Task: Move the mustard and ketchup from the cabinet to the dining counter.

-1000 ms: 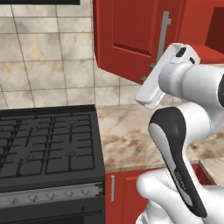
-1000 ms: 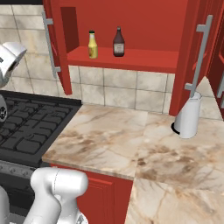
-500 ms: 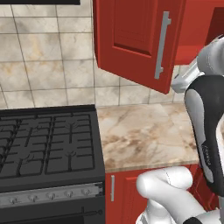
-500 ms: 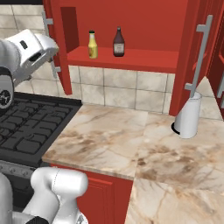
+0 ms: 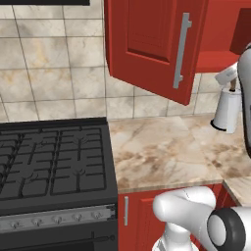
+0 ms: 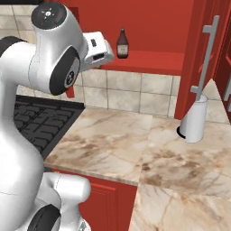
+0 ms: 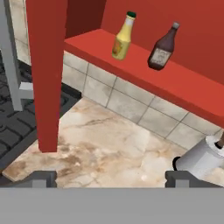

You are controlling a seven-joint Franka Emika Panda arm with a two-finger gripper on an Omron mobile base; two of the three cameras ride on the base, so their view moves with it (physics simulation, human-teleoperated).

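The mustard [image 7: 122, 41], a yellow bottle with a green cap, stands on the red shelf [image 7: 140, 72] of the open cabinet [image 5: 149, 41]. Right beside it stands the ketchup [image 7: 162, 49], dark red-brown with a grey cap, also upright in the right base view [image 6: 122, 43]. My gripper [image 7: 111, 180] is open, its fingertips [image 7: 43, 178] spread wide with nothing between them, some way short of and below the shelf. In the right base view my white hand [image 6: 97, 48] hovers just left of the ketchup and hides the mustard. The dining counter is out of view.
An open cabinet door [image 7: 46, 70] hangs close on the left of the hand view. A second open door with a silver bar handle [image 6: 205, 58] flanks the shelf on the right. A white paper towel roll [image 6: 195, 119] stands on the marbled worktop [image 6: 122, 144]. The black stove [image 5: 49, 166] is at left.
The arm has swung up and right, carrying the hand from the left edge of the right base view to just in front of the cabinet shelf. The bottles have not moved.
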